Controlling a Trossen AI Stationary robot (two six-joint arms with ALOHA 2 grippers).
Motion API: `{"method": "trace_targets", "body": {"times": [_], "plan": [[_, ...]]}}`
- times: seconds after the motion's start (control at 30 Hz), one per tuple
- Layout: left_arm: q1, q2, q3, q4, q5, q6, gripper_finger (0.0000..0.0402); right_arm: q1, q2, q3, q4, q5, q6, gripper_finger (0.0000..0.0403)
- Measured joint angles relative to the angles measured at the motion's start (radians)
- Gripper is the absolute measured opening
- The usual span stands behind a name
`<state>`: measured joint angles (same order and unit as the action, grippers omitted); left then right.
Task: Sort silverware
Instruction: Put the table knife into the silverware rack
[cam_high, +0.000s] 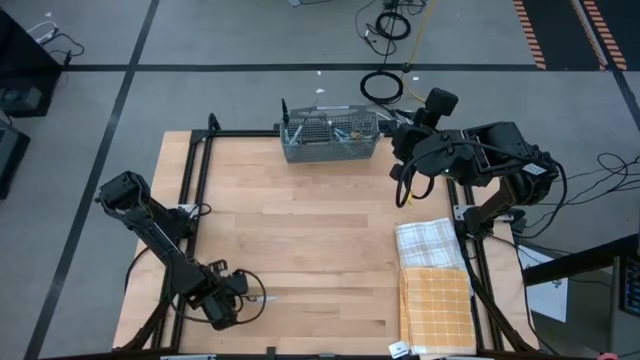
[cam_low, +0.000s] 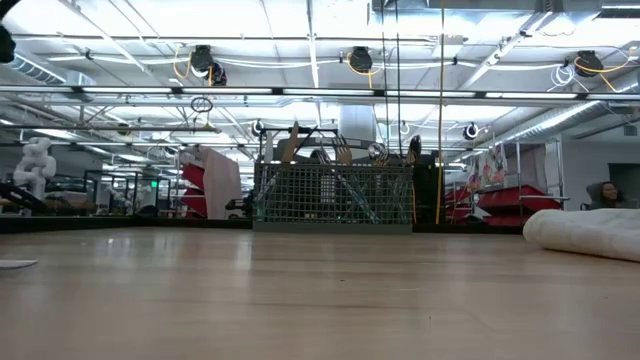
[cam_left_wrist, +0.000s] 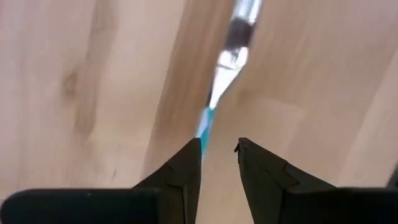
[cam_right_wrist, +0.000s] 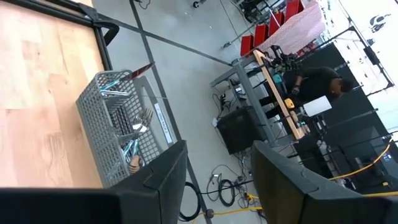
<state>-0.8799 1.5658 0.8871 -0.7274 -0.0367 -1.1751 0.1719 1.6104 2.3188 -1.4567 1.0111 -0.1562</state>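
The left gripper (cam_left_wrist: 219, 152) is held low over the near left part of the light wooden table (cam_high: 310, 230), its two dark fingers parted with bare wood seen between them. Nothing is clamped. A single piece of silverware (cam_left_wrist: 225, 65), with a teal handle and a shiny metal head, is seen lying flat on the wood just ahead of the fingers; the end of its handle lies against the inner edge of one fingertip (cam_left_wrist: 189, 155), and whether it actually touches cannot be told. In the high view this piece (cam_high: 268, 297) is seen as a thin pale line just beside the gripper (cam_high: 243, 288), pointing away from it toward the table's right side.

The right gripper (cam_high: 402, 143) is held off the table's far right corner, its fingers standing apart and empty. Just beside it, at the far edge, a grey wire-mesh caddy basket (cam_high: 330, 137) is set, and more teal-handled forks and spoons (cam_right_wrist: 132, 140) are seen standing in it.

A white checked cloth (cam_high: 428, 244) and an orange checked cloth (cam_high: 437, 305) are laid at the near right. No readable writing is found anywhere.
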Motion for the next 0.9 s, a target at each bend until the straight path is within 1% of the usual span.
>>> {"method": "trace_targets", "body": {"times": [0.1,0.27,0.37,0.47,0.67,0.77,0.83,0.9], "plan": [[0.001,0.010,-0.012,0.028,-0.014,0.037,0.0112,0.000,0.000,0.000,0.000,-0.003,0.010,0.0167],[0.002,0.061,-0.031,0.037,-0.030,0.091,0.0112,0.000,0.000,0.000,0.000,-0.051,0.015,0.0167],[0.003,0.096,-0.030,0.054,-0.057,0.139,0.0112,0.000,0.000,0.000,0.000,-0.052,0.015,0.0167],[0.012,0.126,-0.028,0.077,-0.060,0.177,0.0112,-0.001,0.000,0.000,0.000,-0.052,0.016,0.0167],[0.032,0.143,-0.026,0.078,-0.070,0.189,0.0112,-0.001,0.000,0.000,0.000,-0.055,0.044,0.0167],[0.038,0.145,-0.028,0.095,-0.080,0.192,0.0111,-0.001,0.000,0.000,0.000,-0.085,0.046,0.0167],[0.042,0.145,-0.033,0.121,-0.087,0.215,0.0101,-0.001,0.000,0.000,0.000,-0.102,0.050,0.0167],[0.048,0.143,-0.053,0.172,-0.095,0.215,0.0075,-0.001,0.000,0.000,0.000,-0.102,0.060,0.0167]]}}
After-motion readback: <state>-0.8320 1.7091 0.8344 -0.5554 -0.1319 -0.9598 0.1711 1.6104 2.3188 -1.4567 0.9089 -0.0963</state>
